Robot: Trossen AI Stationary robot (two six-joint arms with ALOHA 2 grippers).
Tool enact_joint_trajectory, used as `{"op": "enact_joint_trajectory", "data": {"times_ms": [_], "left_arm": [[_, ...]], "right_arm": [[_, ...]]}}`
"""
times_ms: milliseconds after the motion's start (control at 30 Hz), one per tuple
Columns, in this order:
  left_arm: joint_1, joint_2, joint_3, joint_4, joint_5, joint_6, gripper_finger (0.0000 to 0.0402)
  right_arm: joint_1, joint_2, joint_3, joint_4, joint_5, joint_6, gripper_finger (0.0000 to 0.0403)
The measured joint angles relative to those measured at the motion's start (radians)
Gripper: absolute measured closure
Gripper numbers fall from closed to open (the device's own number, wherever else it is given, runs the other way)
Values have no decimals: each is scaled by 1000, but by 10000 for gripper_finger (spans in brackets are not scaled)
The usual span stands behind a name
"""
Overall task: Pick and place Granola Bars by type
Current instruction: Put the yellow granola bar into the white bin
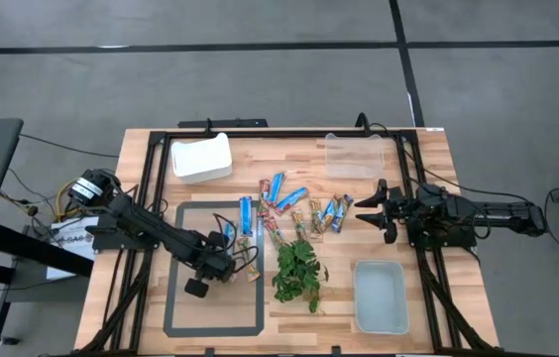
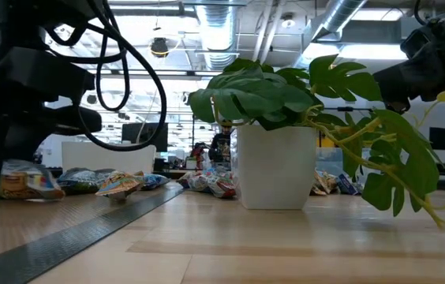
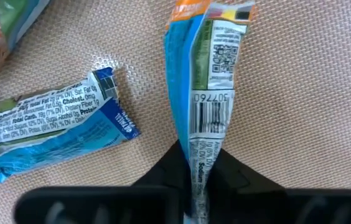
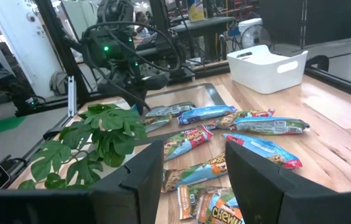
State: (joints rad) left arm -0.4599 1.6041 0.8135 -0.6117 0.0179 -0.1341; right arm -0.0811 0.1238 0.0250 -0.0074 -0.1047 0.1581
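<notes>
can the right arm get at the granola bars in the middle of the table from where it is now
Probably yes. The right gripper is open and points at the loose granola bars, with only bare wood between them. The plant sprig lies off to the side, and the left gripper is busy on the mat.

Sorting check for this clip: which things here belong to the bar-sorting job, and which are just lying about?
Job:
- shiny-wrapped granola bars heaped mid-table
- blue-and-white wrapped bar pinched in the left gripper
- right gripper, open beside the heap

Possibly for sorting, unclear:
- white tub
- clear tub
- pale tray
- grey mat

Lying about:
- green leafy sprig
</notes>
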Motion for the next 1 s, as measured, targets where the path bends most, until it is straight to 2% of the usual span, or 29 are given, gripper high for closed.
{"op": "enact_joint_trajectory", "data": {"times_ms": [133,333,567,667,867,1000], "left_arm": [[18,0,15,-1,6,-9,388],[69,-1,81,101,0,-10,352],[128,-1,214,109,-60,224,346],[143,-1,248,96,-87,281,346],[148,-1,251,74,-78,226,345],[138,-1,250,35,-31,202,345]], "right_arm": [[0,0,0,0,0,0,237],[0,0,0,0,0,0,238],[0,0,0,0,0,0,238],[0,0,0,0,0,0,237],[0,0,0,0,0,0,238],[0,0,0,0,0,0,238]]}}
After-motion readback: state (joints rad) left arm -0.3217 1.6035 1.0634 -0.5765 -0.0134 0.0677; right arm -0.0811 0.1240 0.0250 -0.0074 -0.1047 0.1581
